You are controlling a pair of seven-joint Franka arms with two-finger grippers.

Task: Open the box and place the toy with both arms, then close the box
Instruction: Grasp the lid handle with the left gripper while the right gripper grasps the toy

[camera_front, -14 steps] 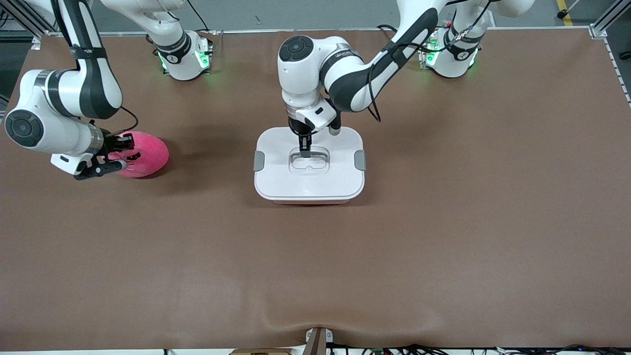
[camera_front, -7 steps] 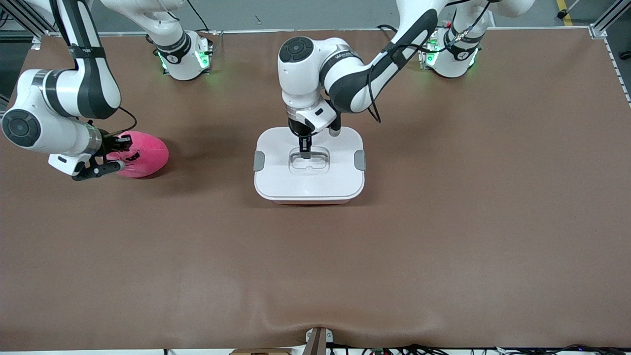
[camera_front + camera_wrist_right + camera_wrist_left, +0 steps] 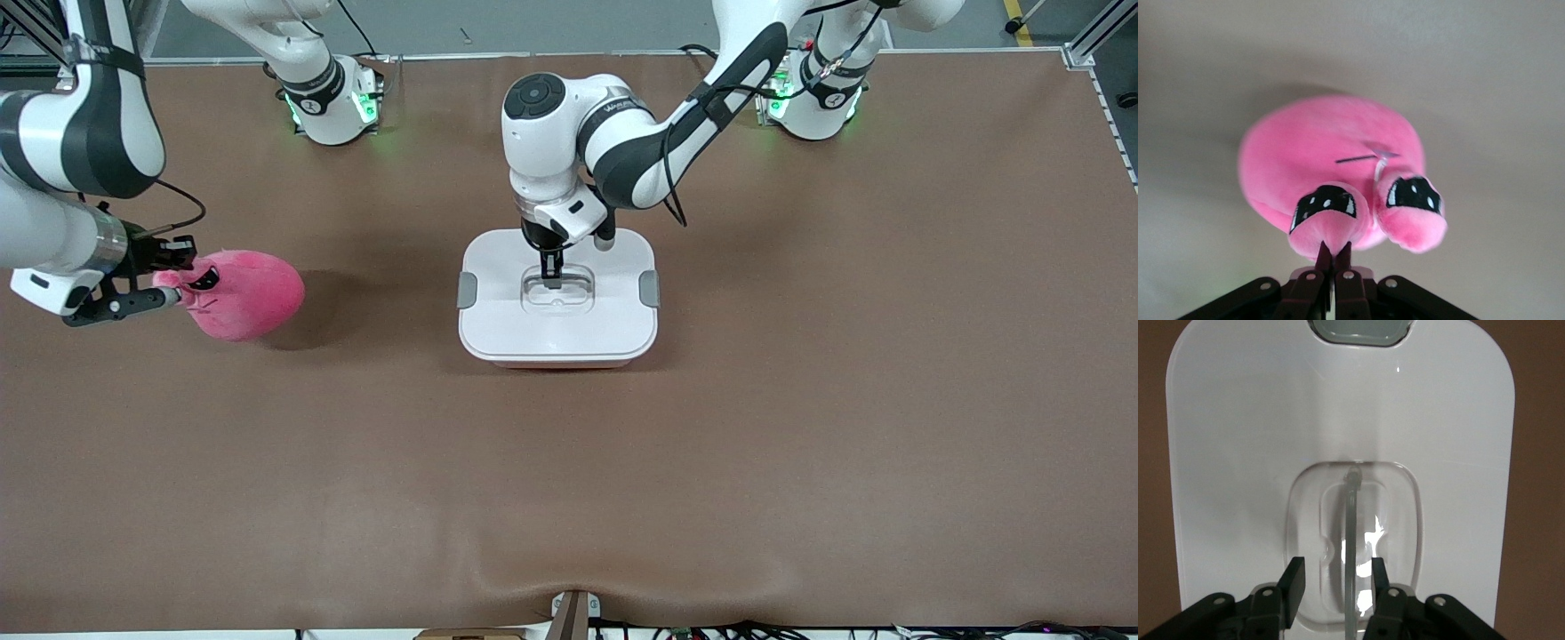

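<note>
The box (image 3: 558,329) stands mid-table with its white lid (image 3: 613,311) on and both grey clips (image 3: 467,290) down. My left gripper (image 3: 552,271) hangs low over the lid's clear handle (image 3: 557,293). In the left wrist view my left gripper (image 3: 1338,577) is open, one finger on each side of the handle (image 3: 1350,520), not touching it. My right gripper (image 3: 173,289) is shut on a pinch of the pink toy (image 3: 244,293) and holds it up over the right arm's end of the table. The right wrist view shows my right gripper (image 3: 1334,252) holding the toy (image 3: 1331,160) beside its dark eyes.
The brown table mat (image 3: 800,427) spreads around the box. The two arm bases (image 3: 329,98) stand along the table's edge farthest from the front camera. One grey clip (image 3: 1358,330) shows in the left wrist view.
My right gripper has risen and drawn toward the right arm's end of the table, lifting the toy, which now hangs stretched from it. My left gripper has barely moved over the handle.
</note>
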